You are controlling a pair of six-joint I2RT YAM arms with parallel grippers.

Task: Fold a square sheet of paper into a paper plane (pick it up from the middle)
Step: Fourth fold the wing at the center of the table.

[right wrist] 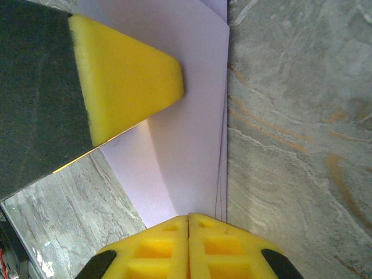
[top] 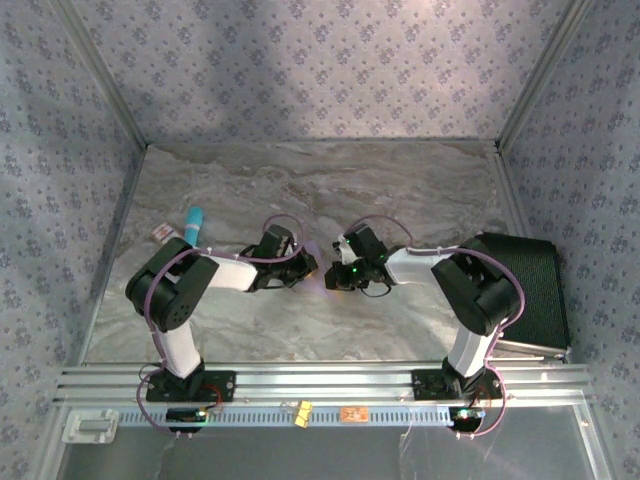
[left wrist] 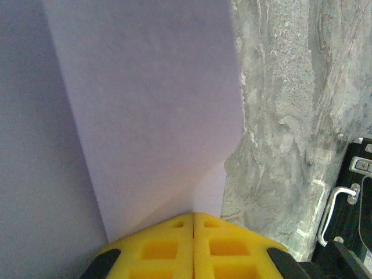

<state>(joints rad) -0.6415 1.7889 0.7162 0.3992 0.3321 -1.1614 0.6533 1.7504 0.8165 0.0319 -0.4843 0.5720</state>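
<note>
Top external: black case (top: 525, 290) at right

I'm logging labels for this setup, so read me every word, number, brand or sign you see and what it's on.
Nothing here can be read.
Small orange label on the silver aluminium rail: too small to read.
Small white-and-red card on the grey marbled table: too blurred to read.
Lavender-purple paper sheet: unmarked.
</note>
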